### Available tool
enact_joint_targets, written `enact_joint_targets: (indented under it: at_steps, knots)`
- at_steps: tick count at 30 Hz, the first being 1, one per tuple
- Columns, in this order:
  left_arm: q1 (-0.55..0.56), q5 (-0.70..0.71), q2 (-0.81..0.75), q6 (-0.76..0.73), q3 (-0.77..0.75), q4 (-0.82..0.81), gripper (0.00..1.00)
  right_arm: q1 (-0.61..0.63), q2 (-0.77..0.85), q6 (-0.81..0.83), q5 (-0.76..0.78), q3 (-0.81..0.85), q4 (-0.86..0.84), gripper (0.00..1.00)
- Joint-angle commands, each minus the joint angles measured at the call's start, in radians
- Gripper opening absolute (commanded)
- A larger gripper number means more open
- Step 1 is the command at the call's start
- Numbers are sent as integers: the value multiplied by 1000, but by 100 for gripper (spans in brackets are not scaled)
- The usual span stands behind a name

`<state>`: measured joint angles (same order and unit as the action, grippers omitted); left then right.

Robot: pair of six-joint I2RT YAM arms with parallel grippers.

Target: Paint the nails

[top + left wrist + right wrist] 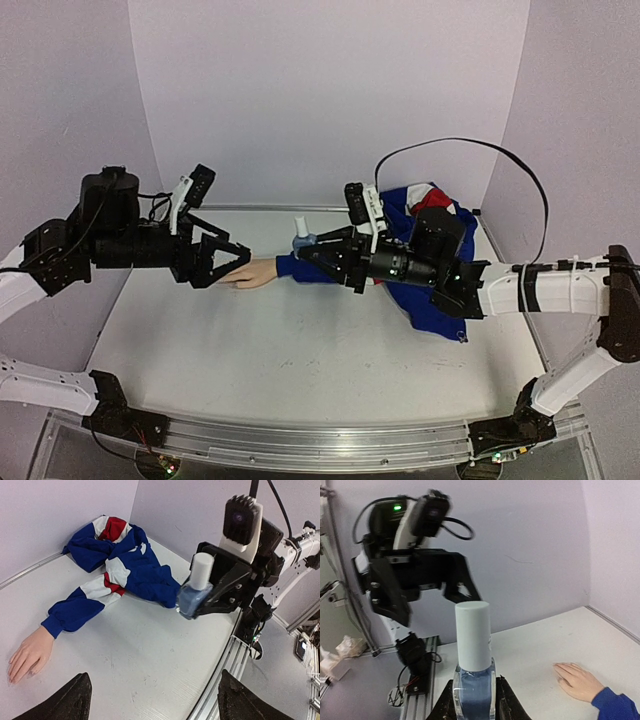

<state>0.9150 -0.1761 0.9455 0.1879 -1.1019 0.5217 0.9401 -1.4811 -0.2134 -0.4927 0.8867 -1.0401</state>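
We are seeing the mannequin hand (pixel 30 652) lying palm down on the table (pixel 300 350). Its long axis is following the blue sleeve (pixel 75 612), with the nails (pixel 11 676) pointing at our left gripper (pixel 232 270), whose jaws are standing wide apart. Our right gripper (pixel 310 250) is clamping a blue polish bottle (pixel 472 640), cap up.
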Motion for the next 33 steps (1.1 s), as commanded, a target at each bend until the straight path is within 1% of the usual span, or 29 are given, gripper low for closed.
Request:
enact_joint_targets:
  at_steps: [1,4,6,9,11,16,25,28,33]
  knots:
    - [-2,100,-22,170,11,-142,89,41,7,31,372,39,33,0]
    - [-2,135,21,244,-11,-173,87,98,-25,73,555,75,61,0]
    - [-2,136,58,280,-24,-209,85,142,-54,102,645,109,83,0]
    - [-2,135,118,301,-52,-247,81,181,-99,133,730,160,116,0]
    - [-1,134,146,307,-64,-270,78,200,-118,144,757,179,122,0]
    - [-1,139,186,305,-68,-299,74,224,-150,159,776,206,129,0]
    - [-1,148,240,295,-90,-302,53,239,-172,191,752,225,127,0]
    - [-1,135,257,295,-93,-302,45,238,-176,195,745,231,125,0]
    - [-1,98,279,284,-99,-303,26,239,-180,192,739,236,122,0]
